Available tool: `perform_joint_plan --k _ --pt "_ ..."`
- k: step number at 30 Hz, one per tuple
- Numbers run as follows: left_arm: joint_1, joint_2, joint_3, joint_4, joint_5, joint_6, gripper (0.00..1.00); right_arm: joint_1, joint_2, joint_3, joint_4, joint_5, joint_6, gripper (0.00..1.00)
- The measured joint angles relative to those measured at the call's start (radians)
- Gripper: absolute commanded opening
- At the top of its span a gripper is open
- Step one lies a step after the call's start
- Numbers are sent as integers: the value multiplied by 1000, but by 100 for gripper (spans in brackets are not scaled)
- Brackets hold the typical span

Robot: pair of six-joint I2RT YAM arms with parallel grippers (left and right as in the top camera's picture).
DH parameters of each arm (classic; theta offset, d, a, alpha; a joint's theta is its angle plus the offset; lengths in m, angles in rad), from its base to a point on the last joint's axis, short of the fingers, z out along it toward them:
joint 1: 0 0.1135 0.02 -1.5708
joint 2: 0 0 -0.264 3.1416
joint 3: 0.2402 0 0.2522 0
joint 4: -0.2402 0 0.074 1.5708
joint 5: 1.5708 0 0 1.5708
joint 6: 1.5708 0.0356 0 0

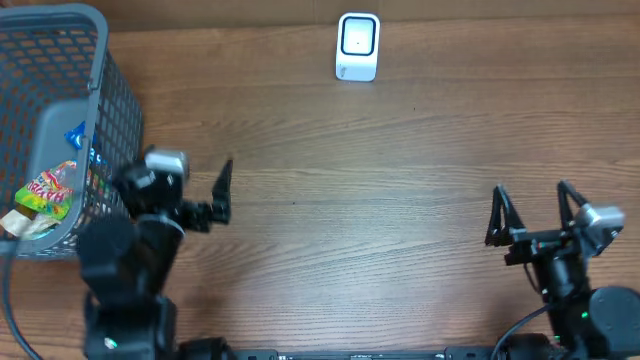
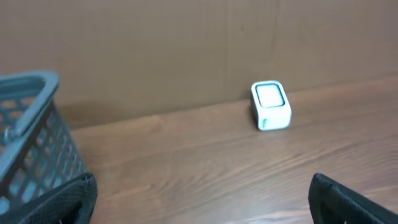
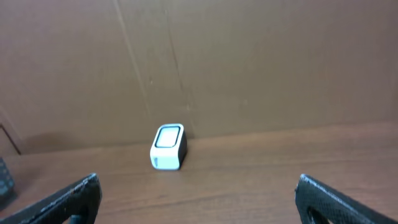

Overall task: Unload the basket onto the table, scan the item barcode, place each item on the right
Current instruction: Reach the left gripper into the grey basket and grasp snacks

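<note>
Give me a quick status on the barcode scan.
Left gripper and right gripper open, empty. Items in basket. Scanner unobstructed.

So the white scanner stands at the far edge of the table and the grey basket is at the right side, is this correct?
Not quite. The scanner does stand at the far edge, but the basket is at the left side, as the overhead view shows.

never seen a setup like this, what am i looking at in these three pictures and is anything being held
Two robot arms sit at a wooden table. One picture looks down from above; the other two come from cameras on each arm's wrist. On the table stand a small white barcode scanner at the far edge and a grey basket holding packaged items. The left pincer and right pincer are both open and hold nothing.
</note>
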Motion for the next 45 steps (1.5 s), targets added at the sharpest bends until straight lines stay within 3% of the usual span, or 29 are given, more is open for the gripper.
perform_joint_plan --k 10,15,18,25,28,34,45 --pt "0 537 813 -455 39 1 100 0 440 435 -317 -119 -55 100" --pt "0 808 1268 -680 54 2 100 0 621 565 -412 -186 -68 100" --pt "0 916 1441 -710 71 2 100 0 688 586 -423 -221 -70 100" --pt "4 993 1499 -750 -23 -6 100 0 759 586 -433 -306 -75 100" --pt "45 1021 1499 -777 -127 -105 100 0 767 586 -440 -318 -75 100" --pt "257 1086 1500 -827 -239 -298 100 0 769 586 -461 -331 -75 100" --pt "462 1233 1506 -916 -278 -340 100 0 769 586 -541 -336 -77 100"
